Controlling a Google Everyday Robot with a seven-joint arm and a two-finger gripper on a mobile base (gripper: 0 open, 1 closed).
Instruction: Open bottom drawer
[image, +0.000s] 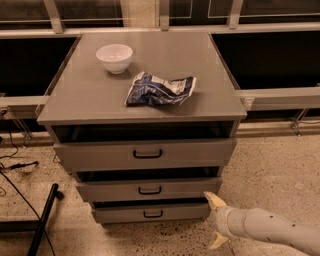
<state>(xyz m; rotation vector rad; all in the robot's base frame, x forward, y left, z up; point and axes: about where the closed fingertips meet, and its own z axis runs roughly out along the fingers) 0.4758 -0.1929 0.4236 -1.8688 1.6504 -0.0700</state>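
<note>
The grey cabinet (145, 107) has three drawers. The bottom drawer (150, 212) is the narrowest, with a small black bar handle (153, 214). It stands slightly out, with a dark gap above its front. The middle drawer (147, 190) and the top drawer (145, 154) also stand slightly out. My gripper (216, 221) is at the lower right, just beside the right end of the bottom drawer front. It is open and empty, with one cream fingertip (214, 200) up near the drawer corner and the other low by the floor.
A white bowl (114, 58) and a crumpled blue and white bag (160, 89) lie on the cabinet top. A black pole (42, 220) and cables lie on the speckled floor at the left. Dark window panels and rails run behind the cabinet.
</note>
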